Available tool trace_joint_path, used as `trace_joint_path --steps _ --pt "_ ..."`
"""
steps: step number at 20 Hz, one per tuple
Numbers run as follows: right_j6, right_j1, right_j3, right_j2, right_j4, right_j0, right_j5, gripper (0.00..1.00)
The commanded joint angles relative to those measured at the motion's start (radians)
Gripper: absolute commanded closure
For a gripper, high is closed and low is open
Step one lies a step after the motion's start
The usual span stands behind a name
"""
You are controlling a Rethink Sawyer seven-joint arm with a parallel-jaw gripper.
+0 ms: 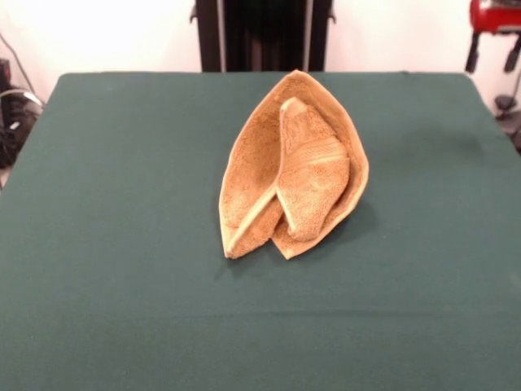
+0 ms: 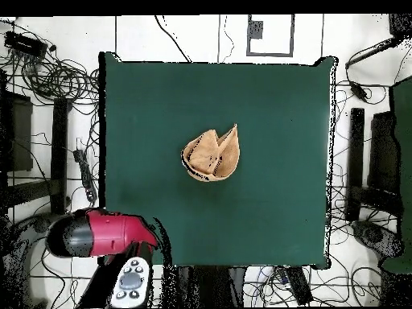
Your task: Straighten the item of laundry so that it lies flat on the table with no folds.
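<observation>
The item of laundry [image 1: 289,167] is a golden-orange towel lying crumpled near the middle of the table [image 1: 122,244]. Its edges curl up into a cone-like shape, and one flap with a woven band is folded over the middle. From above, the towel [image 2: 212,155] is a small bunched heap on the green table [image 2: 273,217]. My gripper [image 1: 492,50] hangs off the table's far right corner in the front view, well away from the towel. Its two black fingers are spread apart with nothing between them. The red arm [image 2: 100,233] lies beyond the table's bottom left corner in the overhead view.
Green cloth surrounds the towel on every side. Cables [image 2: 48,72] and dark equipment [image 2: 370,161] crowd the floor around the table. A grey control pad [image 2: 131,283] sits on the arm. The black pedestal [image 1: 260,32] stands behind the far edge.
</observation>
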Motion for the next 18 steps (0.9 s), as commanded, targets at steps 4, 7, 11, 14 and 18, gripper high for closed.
trace_joint_path --steps 4,7,11,14,18 --pt "0.253 0.088 0.038 0.056 0.060 -0.009 -0.167 0.00" --pt "0.192 -0.013 0.156 0.051 0.005 -0.088 -0.159 0.00" --pt "0.111 -0.177 0.233 -0.006 -0.038 -0.141 -0.011 0.00" --pt "0.088 -0.281 0.213 -0.062 -0.075 -0.134 0.137 0.00" --pt "0.014 -0.321 0.195 -0.025 -0.120 -0.214 0.198 0.00"
